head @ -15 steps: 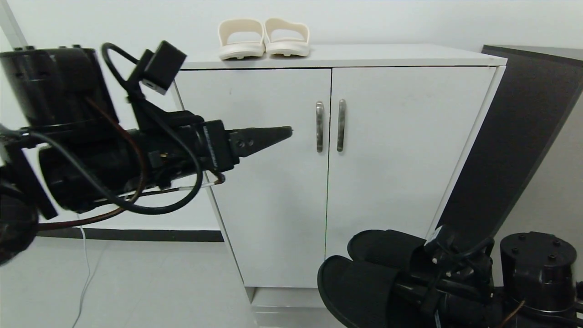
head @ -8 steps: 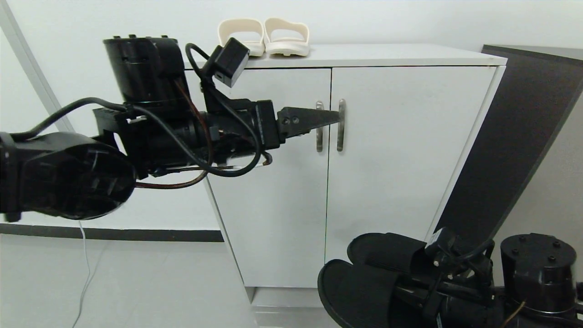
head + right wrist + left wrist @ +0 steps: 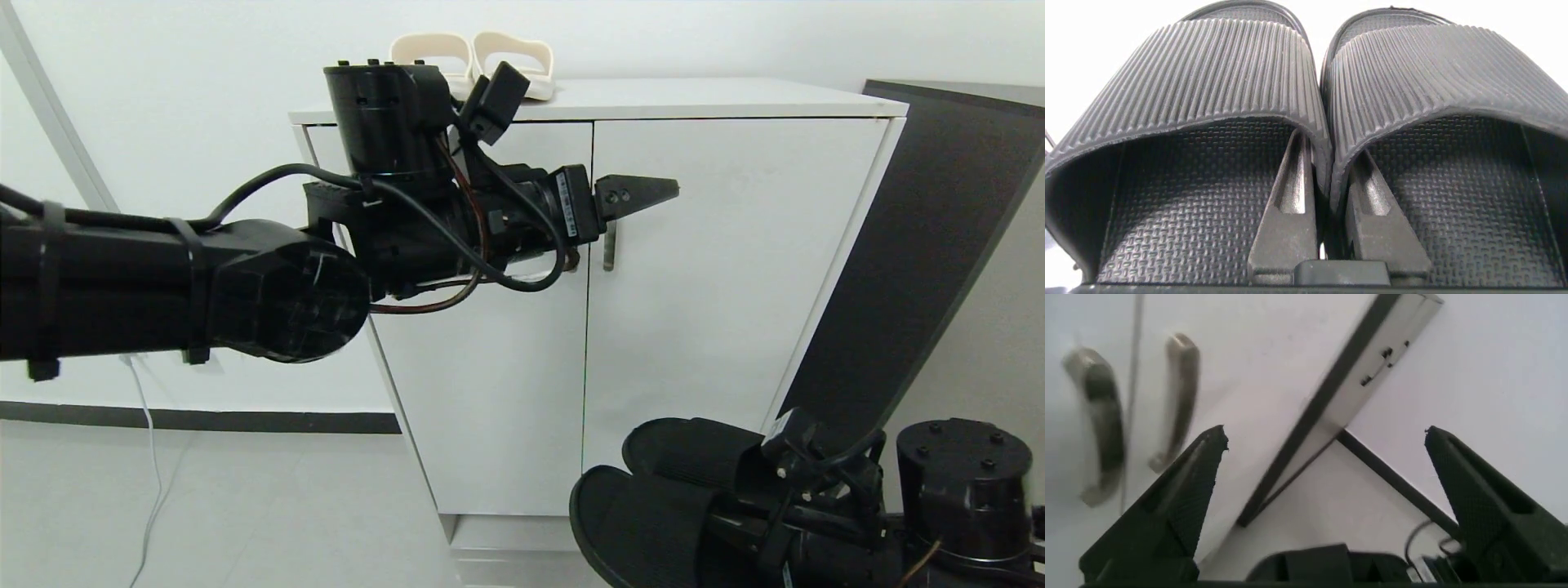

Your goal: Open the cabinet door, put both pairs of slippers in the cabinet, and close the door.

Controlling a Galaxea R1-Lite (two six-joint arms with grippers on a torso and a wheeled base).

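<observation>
Door (image 3: 718,286) shut: left gripper (image 3: 661,192), jaws apart upper centre, should next close on handle (image 3: 609,249); right gripper (image 3: 1328,155) clamps black slippers (image 3: 1233,90).

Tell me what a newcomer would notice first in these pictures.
The open left gripper on its long black arm hangs near the door handles of the white cabinet, whose doors are both shut. Low on the right, the right gripper holds black slippers, and a pale pair sits on the cabinet's top.
</observation>
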